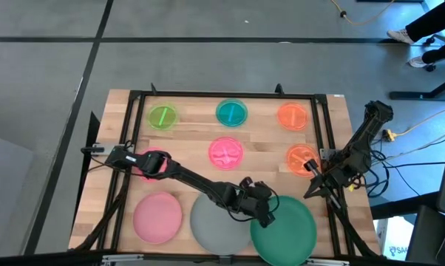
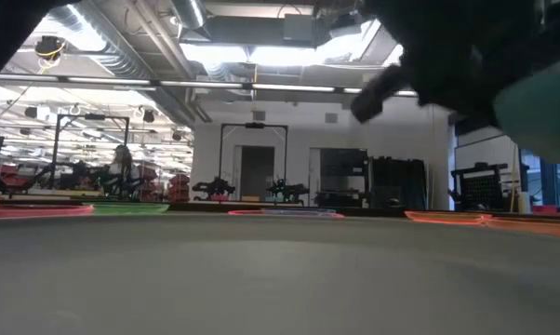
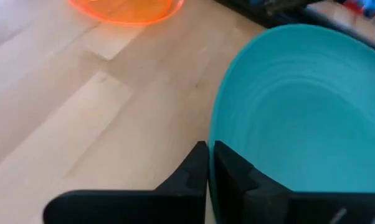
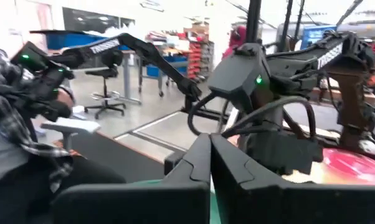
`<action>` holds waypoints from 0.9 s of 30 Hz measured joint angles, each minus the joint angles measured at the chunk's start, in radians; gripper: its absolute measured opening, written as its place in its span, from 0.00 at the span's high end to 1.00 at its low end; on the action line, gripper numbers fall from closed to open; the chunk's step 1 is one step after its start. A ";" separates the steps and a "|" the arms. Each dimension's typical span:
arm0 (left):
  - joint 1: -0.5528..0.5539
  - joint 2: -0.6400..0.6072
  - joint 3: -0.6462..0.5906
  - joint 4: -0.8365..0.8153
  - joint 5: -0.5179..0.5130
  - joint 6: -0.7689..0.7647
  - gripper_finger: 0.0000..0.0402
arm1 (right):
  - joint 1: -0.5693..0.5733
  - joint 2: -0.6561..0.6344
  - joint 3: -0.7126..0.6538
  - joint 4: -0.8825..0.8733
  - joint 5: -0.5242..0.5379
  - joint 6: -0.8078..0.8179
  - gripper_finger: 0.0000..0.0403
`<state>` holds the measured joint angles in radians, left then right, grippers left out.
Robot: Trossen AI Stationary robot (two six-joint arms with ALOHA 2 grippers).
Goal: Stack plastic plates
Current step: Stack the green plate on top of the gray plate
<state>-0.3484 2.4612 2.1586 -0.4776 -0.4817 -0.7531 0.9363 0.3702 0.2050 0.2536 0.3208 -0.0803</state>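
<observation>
The dark green plate [image 1: 289,230] sits at the table's near edge, right of the large grey plate [image 1: 216,222] and the large pink plate [image 1: 157,216]. It also shows in the left wrist view [image 3: 299,112] and, raised, in the low view [image 2: 545,107]. My left gripper [image 1: 262,212] [image 3: 209,165] is shut on its left rim. Small translucent plates lie flat farther back: lime green [image 1: 162,117], teal [image 1: 231,112], two orange [image 1: 292,116] [image 1: 302,157], pink [image 1: 226,151], and another pink [image 1: 154,164] under my left arm. My right gripper [image 1: 311,191] [image 4: 210,162] hovers shut by the right edge. My left gripper pinches the dark green plate's rim [image 3: 212,140] on the side next to the grey plate, one finger [image 3: 237,177] inside the dish and one finger [image 3: 190,174] outside. It comes from the table's left. The held side is raised off the table, so the plate tilts.
A black frame [image 1: 222,94] runs around the wooden work area. The grey plate fills the low view's foreground [image 2: 261,279]. Bare wood [image 1: 259,177] lies between the small plates and the large ones. A person [image 4: 19,124] sits beyond the table.
</observation>
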 joint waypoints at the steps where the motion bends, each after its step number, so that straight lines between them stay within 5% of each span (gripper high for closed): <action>1: -0.003 -0.016 0.000 -0.022 0.003 0.001 0.98 | 0.000 0.000 0.000 0.002 0.000 0.000 0.99; 13: -0.075 -0.185 0.000 -0.459 -0.161 -0.131 0.98 | 0.000 0.005 0.000 -0.010 0.000 0.002 0.99; 27: -0.222 -0.226 0.000 -0.998 -0.306 -0.600 0.98 | 0.000 0.005 0.000 -0.020 0.000 0.004 0.99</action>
<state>-0.5707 2.2348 2.1590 -1.4760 -0.7881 -1.3530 0.9360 0.3756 0.2047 0.2337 0.3210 -0.0761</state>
